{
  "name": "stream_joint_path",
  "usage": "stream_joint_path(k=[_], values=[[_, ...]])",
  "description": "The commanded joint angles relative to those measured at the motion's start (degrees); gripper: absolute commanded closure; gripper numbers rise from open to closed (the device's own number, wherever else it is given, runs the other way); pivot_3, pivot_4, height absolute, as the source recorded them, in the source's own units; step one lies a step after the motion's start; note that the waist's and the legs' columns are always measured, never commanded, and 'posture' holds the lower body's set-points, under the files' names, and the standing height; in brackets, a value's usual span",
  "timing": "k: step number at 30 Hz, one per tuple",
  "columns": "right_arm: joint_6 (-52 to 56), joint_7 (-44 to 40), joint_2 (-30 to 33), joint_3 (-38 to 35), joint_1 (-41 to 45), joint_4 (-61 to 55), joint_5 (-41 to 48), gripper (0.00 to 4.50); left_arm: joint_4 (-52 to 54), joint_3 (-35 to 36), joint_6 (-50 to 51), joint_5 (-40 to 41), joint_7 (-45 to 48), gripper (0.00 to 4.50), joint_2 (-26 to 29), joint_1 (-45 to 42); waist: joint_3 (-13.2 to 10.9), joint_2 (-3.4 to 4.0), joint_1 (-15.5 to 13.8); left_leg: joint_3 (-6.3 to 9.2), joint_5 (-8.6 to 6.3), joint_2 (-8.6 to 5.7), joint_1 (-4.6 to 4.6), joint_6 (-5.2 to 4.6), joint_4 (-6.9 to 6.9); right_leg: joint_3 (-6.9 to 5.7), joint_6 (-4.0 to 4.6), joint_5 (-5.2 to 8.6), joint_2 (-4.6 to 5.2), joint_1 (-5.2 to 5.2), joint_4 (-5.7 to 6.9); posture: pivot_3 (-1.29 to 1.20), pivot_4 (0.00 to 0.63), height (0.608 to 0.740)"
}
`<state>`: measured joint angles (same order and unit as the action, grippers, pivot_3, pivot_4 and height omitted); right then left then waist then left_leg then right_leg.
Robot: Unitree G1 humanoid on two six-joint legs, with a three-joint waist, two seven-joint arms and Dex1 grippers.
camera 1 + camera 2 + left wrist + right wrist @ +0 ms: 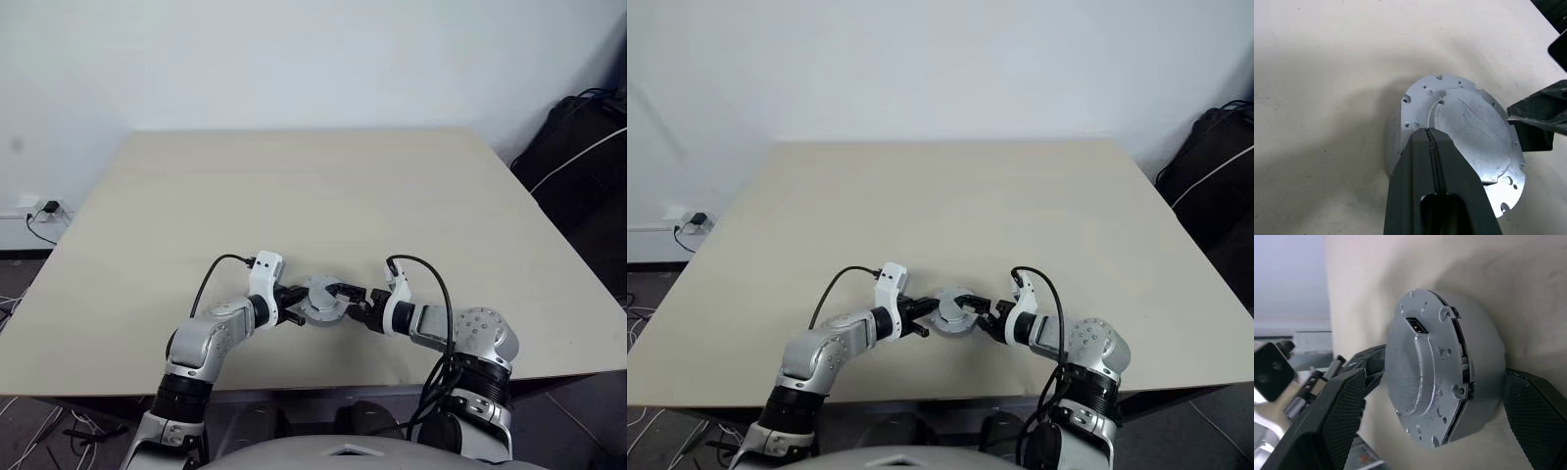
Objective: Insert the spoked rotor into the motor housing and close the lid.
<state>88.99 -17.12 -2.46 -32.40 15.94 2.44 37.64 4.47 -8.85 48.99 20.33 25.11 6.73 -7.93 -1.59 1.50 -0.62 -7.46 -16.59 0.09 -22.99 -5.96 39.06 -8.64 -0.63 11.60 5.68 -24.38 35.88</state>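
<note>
Grey metal lid sits capped on the motor housing, the stack resting on the tabletop between my two arms, near its front edge. Left gripper: jaws pinched fully together on the lid's rim, likely steadying it. Right gripper: jaws wide, flanking the stack, neither pad touching, probably to press the seam shut. Spoked rotor presumably inside.

- We see a wide beige surface running back to a plain white wall.
- We see a white power strip with a black plug on the wall past the surface's left edge.
- We see a black bag crossed by a white cable beyond its far right corner.
</note>
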Motion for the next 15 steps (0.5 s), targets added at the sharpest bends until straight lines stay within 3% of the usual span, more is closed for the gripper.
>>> stream_joint_path(k=[1, 12, 15], values=[[-0.88, -3.35, -1.26, -0.32, 1.38, 0.68, 4.32, 0.02, -0.7, -1.95, 0.54, 0.21, 0.59, 4.5, -0.62, 0.03, -0.01, 0.01, -0.01, 0.0, 0.0, 0.0, 0.0, 0.0, 0.0, 0.01, 0.0, 0.0, 0.0, 0.0, 0.0, 0.0, 0.0, 0.74], [-5.63, -7.5, 1.68, 5.79, -0.81, 6.26, 2.51, 0.02, -0.71, -2.21, 0.52, 0.04, 0.57, 4.5, -0.57, 0.16, -0.01, 0.03, 0.26, 0.0, -0.01, 0.0, -0.01, -0.01, -0.02, 0.0, 0.01, 0.01, 0.0, -0.01, -0.01, 0.0, 0.0, 0.74], [-8.27, -9.46, 3.25, 7.92, -0.93, 9.36, 1.78, 0.61, -0.74, -2.25, 0.46, -0.01, 0.57, 4.5, -0.59, 0.19, -0.01, 0.01, 0.55, 0.0, 0.0, 0.0, 0.0, -0.01, 0.0, 0.01, 0.01, 0.01, 0.0, 0.01, -0.02, 0.0, 0.0, 0.74]])
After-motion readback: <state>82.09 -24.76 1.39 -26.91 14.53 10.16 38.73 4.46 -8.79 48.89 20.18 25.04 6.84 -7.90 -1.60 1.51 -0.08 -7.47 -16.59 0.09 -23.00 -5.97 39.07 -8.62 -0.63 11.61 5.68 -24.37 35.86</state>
